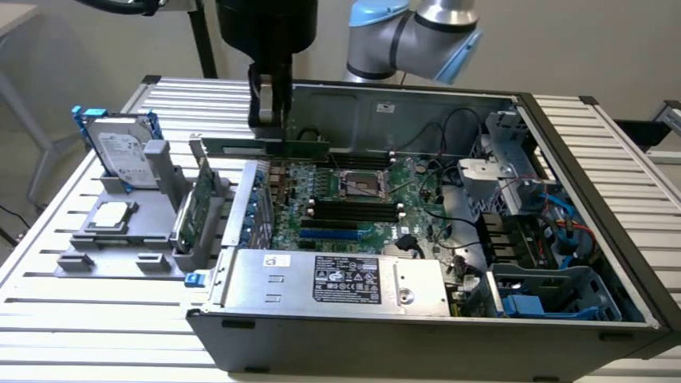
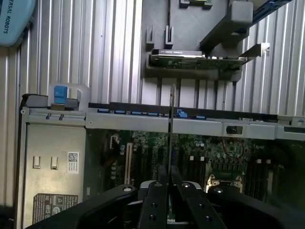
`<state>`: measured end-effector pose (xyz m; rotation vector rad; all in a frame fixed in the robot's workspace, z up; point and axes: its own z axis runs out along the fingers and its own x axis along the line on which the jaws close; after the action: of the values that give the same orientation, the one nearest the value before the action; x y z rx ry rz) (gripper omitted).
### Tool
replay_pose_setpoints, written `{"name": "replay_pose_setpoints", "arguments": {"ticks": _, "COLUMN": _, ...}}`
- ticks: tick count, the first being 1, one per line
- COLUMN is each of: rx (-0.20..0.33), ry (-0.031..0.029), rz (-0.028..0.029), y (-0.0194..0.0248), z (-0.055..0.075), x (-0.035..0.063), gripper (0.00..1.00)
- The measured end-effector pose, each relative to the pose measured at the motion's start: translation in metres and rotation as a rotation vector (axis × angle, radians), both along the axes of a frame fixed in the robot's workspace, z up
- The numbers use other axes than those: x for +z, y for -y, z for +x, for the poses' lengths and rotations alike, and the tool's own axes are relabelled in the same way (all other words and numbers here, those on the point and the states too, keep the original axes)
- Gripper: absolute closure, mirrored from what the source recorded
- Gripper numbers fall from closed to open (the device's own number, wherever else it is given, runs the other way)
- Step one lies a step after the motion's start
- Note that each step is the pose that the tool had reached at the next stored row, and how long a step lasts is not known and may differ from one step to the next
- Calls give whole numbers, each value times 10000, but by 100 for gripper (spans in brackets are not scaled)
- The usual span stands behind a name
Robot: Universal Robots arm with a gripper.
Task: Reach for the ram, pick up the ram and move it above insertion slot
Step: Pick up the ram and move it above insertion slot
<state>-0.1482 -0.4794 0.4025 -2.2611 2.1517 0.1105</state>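
Note:
The ram is a long thin green stick held level in the air over the back left of the open computer case. My gripper is shut on its top edge from above. In the wrist view the ram shows edge-on as a thin line running out from between my fingers, over the case wall and the motherboard. The black memory slots lie on the motherboard, below the ram and toward the exterior view's right.
A grey holder on the exterior view's left carries a wide green expansion card, a hard drive and a silver processor chip. The power supply, cables and drive cages crowd the case's front and right.

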Motion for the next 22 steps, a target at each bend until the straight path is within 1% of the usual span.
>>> {"name": "replay_pose_setpoints", "arguments": {"ticks": 5, "rx": 0, "ry": -1, "rz": 10, "y": -28, "z": 230, "x": -3, "gripper": 86}}
{"name": "replay_pose_setpoints", "arguments": {"ticks": 7, "rx": -1, "ry": -1, "rz": 10, "y": -54, "z": 317, "x": -7, "gripper": 86}}
{"name": "replay_pose_setpoints", "arguments": {"ticks": 10, "rx": 0, "ry": -1, "rz": 10, "y": -109, "z": 425, "x": -15, "gripper": 86}}
{"name": "replay_pose_setpoints", "arguments": {"ticks": 13, "rx": -1, "ry": -1, "rz": 10, "y": -185, "z": 516, "x": -27, "gripper": 86}}
{"name": "replay_pose_setpoints", "arguments": {"ticks": 17, "rx": -1, "ry": -1, "rz": 10, "y": -304, "z": 619, "x": -44, "gripper": 86}}
{"name": "replay_pose_setpoints", "arguments": {"ticks": 20, "rx": -1, "ry": -1, "rz": 11, "y": -407, "z": 689, "x": -60, "gripper": 86}}
{"name": "replay_pose_setpoints", "arguments": {"ticks": 22, "rx": -2, "ry": -1, "rz": 10, "y": -484, "z": 728, "x": -72, "gripper": 86}}
